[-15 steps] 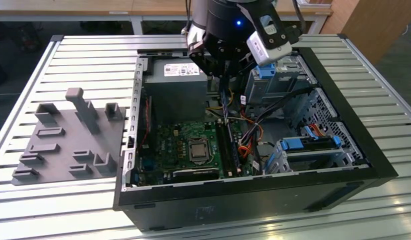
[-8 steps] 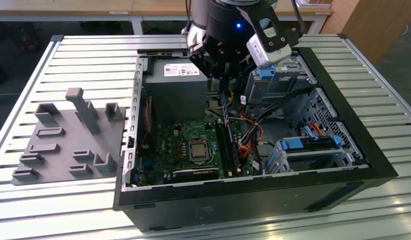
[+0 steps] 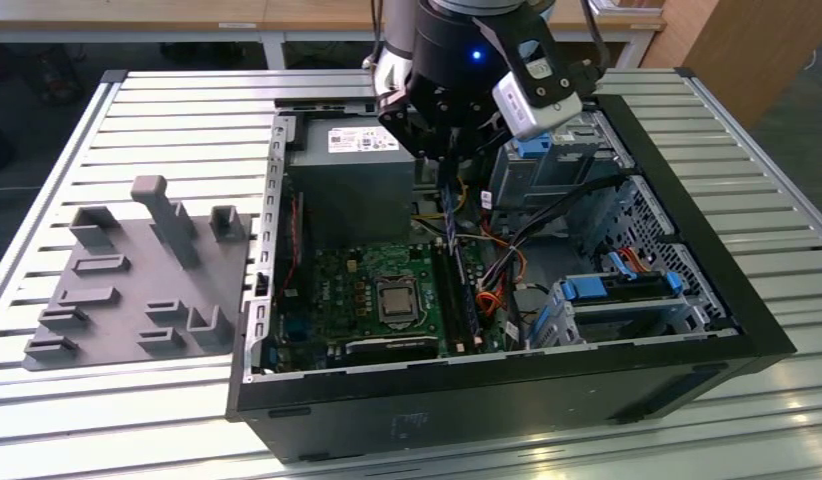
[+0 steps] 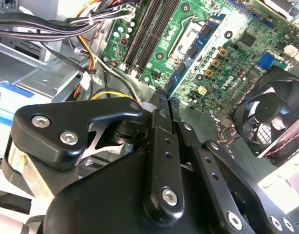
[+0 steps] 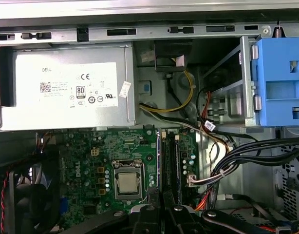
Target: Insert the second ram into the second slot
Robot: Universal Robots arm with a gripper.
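Observation:
The second ram point(image 4: 182, 68), a thin blue stick with dark chips, juts out from between my fingertips in the second wrist view. My gripper point(image 4: 165, 100) is shut on its end. In the exterior view the gripper point(image 3: 445, 150) hangs above the open computer case point(image 3: 731, 300), near the power supply end. The long dark ram slots point(image 3: 461, 300) lie on the green motherboard beside the processor socket, below the gripper and apart from the stick. In the first wrist view the slots point(image 5: 171, 161) run straight out from the gripper point(image 5: 162, 208). Whether a stick sits in the neighbouring slot I cannot tell.
A grey holder block point(image 3: 138, 270) stands on the slatted table at the exterior view's left. Inside the case are the silver power supply point(image 5: 66, 92), a fan point(image 4: 271, 117), a blue drive bracket point(image 5: 278, 83) and black cable bundles point(image 5: 247, 156) close to the slots.

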